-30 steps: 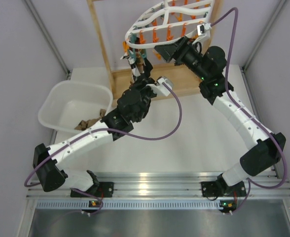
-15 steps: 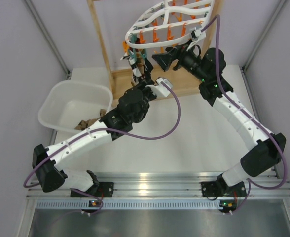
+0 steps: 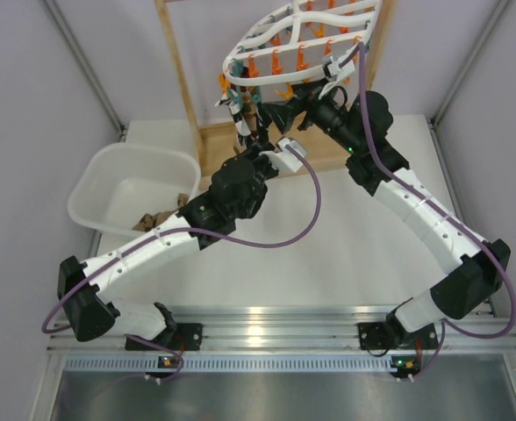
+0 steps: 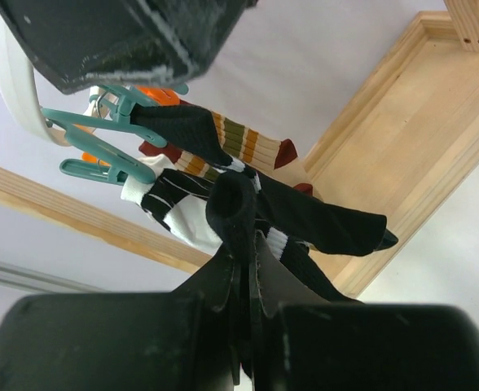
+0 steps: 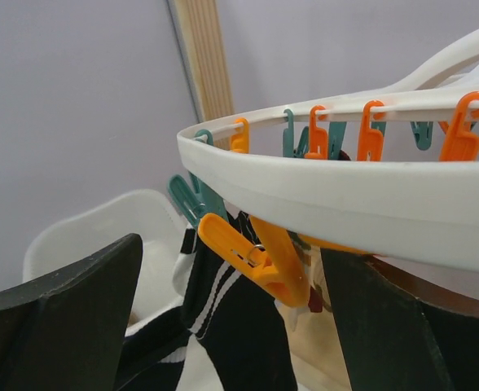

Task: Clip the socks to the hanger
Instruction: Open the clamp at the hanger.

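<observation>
The white lattice hanger [image 3: 302, 35] hangs from the wooden stand, with orange and teal pegs under its rim [image 5: 345, 195]. My left gripper [image 4: 243, 252] is shut on a black sock with white cuff bands [image 4: 313, 216] and holds it up just below the hanger's left end [image 3: 256, 140]. Beside it, a striped sock [image 4: 223, 138] and a black-and-white sock [image 4: 174, 216] hang from teal pegs [image 4: 101, 122]. My right gripper [image 5: 231, 285] is open, with its fingers on either side of an orange peg [image 5: 260, 261]; it sits under the rim [image 3: 280, 110].
A white plastic tub [image 3: 109, 175] stands at the left with brownish socks [image 3: 157, 217] in it. The wooden stand's post [image 3: 181, 79] and base tray [image 3: 328, 153] lie behind both grippers. The right arm's purple cable loops up past the hanger.
My right gripper has swung left under the hanger's rim, closer to the held sock, and its jaws have opened wider. The left arm and its sock have stayed in place.
</observation>
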Controlling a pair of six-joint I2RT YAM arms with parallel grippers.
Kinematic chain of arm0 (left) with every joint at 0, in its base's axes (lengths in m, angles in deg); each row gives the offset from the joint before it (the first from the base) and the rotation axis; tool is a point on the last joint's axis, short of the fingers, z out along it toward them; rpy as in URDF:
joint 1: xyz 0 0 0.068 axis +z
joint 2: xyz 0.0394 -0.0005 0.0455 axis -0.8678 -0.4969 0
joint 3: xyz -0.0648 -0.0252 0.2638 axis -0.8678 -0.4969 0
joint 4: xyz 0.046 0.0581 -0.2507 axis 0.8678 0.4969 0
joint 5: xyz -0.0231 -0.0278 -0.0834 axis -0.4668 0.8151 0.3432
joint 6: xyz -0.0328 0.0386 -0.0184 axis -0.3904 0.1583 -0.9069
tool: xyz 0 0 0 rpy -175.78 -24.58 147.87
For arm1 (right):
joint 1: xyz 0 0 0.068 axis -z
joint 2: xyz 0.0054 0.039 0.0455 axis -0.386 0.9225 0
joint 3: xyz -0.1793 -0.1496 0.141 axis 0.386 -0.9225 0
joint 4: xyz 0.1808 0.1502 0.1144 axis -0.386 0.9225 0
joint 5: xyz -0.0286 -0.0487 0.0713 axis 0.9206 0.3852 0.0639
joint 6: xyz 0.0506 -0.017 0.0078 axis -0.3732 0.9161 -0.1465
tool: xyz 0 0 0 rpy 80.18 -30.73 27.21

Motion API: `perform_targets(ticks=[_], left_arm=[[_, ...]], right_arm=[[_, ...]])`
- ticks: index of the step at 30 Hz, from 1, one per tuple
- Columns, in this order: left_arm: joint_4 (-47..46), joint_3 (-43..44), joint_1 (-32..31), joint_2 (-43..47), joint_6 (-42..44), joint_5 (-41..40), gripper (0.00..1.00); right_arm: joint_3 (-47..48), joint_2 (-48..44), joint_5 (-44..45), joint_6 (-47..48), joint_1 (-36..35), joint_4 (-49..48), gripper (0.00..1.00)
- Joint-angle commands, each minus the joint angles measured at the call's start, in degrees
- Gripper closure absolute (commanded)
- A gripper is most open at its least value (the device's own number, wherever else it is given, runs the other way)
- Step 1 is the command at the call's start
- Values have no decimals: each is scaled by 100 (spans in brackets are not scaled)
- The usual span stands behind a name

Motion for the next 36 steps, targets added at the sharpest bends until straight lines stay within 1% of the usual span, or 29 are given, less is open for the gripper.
perform_targets(ticks=[1,8,19,22,25,27,29,30,31,34,35,36], left_arm=[[-92,235,30,263,-75,-6,100],[-48,200,39,299,-84,-6,100],[-21,147,56,351,-75,3,100],[-21,147,65,369,-75,-6,100],[-13,147,65,378,-84,3,100],[-4,147,65,395,-75,3,100],[5,129,83,404,-84,3,100],[5,121,91,413,-93,12,100],[-4,94,92,421,-75,12,100],[-21,50,92,448,-93,12,100],[-39,42,92,448,-93,3,100],[-39,15,92,457,-110,12,100]], right_arm=[[168,-176,329,321,-126,-128,11],[265,-97,873,356,-214,-198,14],[573,141,1006,373,-284,-189,16],[643,211,1164,452,-337,-137,18],[749,307,1296,496,-363,13,25],[775,317,1331,523,-381,57,33],[775,317,1305,523,-381,75,44],[784,317,1305,470,-389,83,47],[775,317,1262,461,-381,83,57],[749,273,1112,295,-372,57,67],[731,255,1051,251,-372,40,73],[705,229,963,172,-381,13,76]])
